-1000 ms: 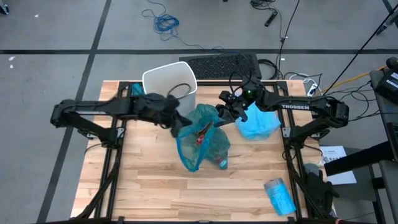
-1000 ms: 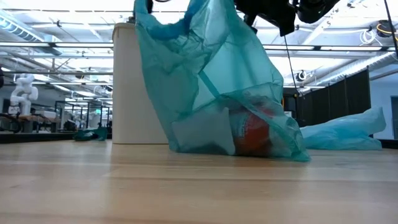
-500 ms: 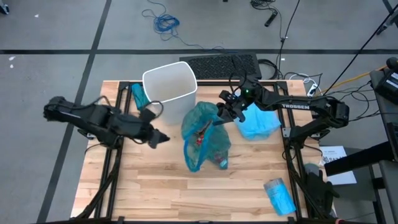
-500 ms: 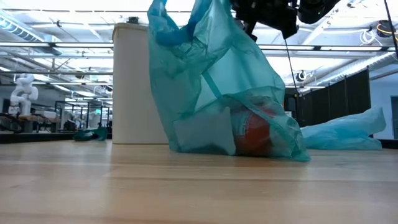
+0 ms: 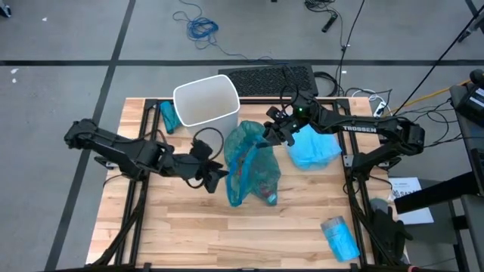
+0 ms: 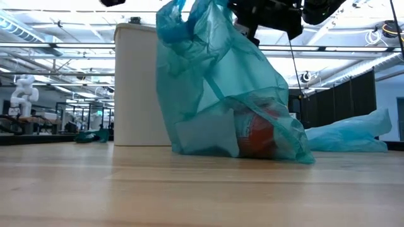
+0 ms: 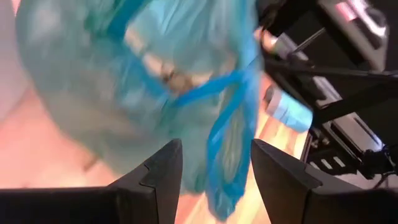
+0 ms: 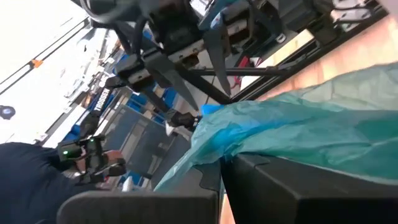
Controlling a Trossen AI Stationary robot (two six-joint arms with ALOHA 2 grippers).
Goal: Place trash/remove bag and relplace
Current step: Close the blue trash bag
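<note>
The full teal bag [image 5: 249, 165] is sitting mid-desk, at 5 o'clock from the white bin [image 5: 206, 100]. The right gripper [image 5: 274, 134] is pinching its rim closed. The left gripper [image 5: 214, 172] is hovering open at its 9 o'clock; I'd grab the loose rim squarely.

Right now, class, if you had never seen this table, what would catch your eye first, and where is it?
A filled teal trash bag stands mid-table, its top pinched by the right gripper, with something red showing through its side. The left gripper sits open just beside it. Behind stands a white bin, unlined, and a loose blue bag lies to the right.
</note>
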